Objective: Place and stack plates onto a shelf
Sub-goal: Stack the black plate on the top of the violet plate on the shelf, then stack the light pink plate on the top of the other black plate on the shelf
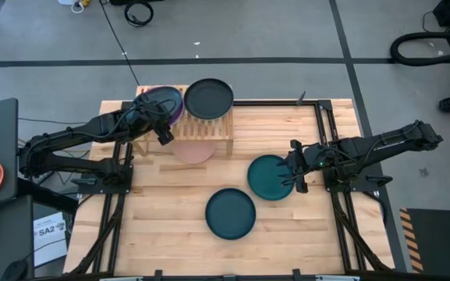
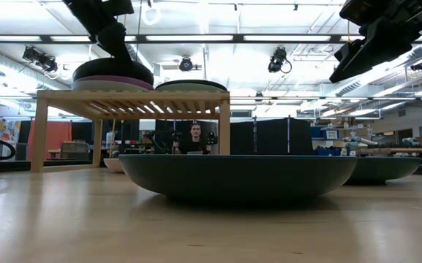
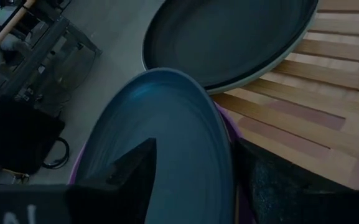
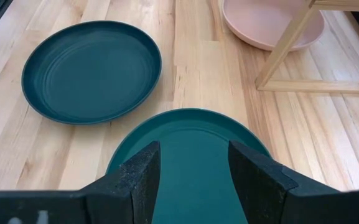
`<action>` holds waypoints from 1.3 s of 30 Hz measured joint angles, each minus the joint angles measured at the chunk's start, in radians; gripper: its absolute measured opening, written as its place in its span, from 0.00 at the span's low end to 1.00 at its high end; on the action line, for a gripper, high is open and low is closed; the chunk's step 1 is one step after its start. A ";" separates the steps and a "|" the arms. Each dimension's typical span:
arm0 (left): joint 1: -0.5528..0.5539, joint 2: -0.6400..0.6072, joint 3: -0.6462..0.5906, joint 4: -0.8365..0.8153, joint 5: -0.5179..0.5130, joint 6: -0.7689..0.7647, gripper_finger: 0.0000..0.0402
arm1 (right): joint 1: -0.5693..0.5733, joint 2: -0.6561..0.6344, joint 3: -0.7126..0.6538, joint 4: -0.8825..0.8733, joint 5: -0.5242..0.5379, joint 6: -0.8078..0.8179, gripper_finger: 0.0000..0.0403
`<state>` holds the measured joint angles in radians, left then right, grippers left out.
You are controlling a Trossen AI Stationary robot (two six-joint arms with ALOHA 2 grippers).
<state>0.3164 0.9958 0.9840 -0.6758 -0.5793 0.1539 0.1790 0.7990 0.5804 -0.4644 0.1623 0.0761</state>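
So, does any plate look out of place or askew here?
Yes. The pink plate lies on the table under the shelf, not on top with the others. The left stack sticks out past the shelf's edge, with the left tool open beside it.

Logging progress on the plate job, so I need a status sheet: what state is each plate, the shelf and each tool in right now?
Shelf: upright, plates on top.
Purple stack: on shelf, dark plate uppermost.
Black plate: on shelf, beside the stack.
Pink plate: on the table under the shelf.
Green-teal plate: on the table.
Dark teal plate: on the table, untouched.
Left tool: open, by the stack.
Right tool: open, above the green-teal plate.
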 joint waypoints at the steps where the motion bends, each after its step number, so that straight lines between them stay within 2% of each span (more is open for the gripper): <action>1: 0.000 0.000 0.000 0.000 -0.001 0.016 0.55 | 0.000 0.000 0.000 0.000 0.000 0.000 0.48; 5: 0.000 -0.004 0.000 0.032 -0.009 0.060 0.55 | 0.000 0.000 0.000 0.000 0.000 0.000 0.48; 13: 0.000 -0.009 0.002 0.201 -0.001 0.059 0.55 | 0.000 0.000 0.000 0.000 0.000 0.000 0.48; 17: 0.000 -0.008 0.002 0.225 0.015 0.010 0.55 | 0.000 0.000 0.000 0.000 0.000 0.000 0.48; 20: 0.000 -0.008 0.002 0.223 0.131 -0.042 0.55 | 0.000 0.000 0.000 0.000 0.000 0.000 0.48; 26: -0.005 -0.008 0.002 0.223 0.503 -0.119 0.55 | 0.000 0.000 0.000 0.000 0.000 0.000 0.48; 29: -0.035 -0.008 0.002 0.222 0.625 -0.139 0.55 | 0.000 0.000 0.000 0.000 0.000 0.000 0.48; 33: -0.122 -0.008 0.001 0.222 0.727 -0.139 0.55 | 0.000 0.000 0.000 0.000 0.000 0.000 0.48; 39: -0.309 0.032 0.000 0.226 0.737 -0.149 0.55 | 0.000 0.000 0.000 0.002 0.000 0.000 0.48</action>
<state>0.0077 1.0278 0.9836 -0.4498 0.1580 0.0054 0.1791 0.7990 0.5804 -0.4629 0.1619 0.0761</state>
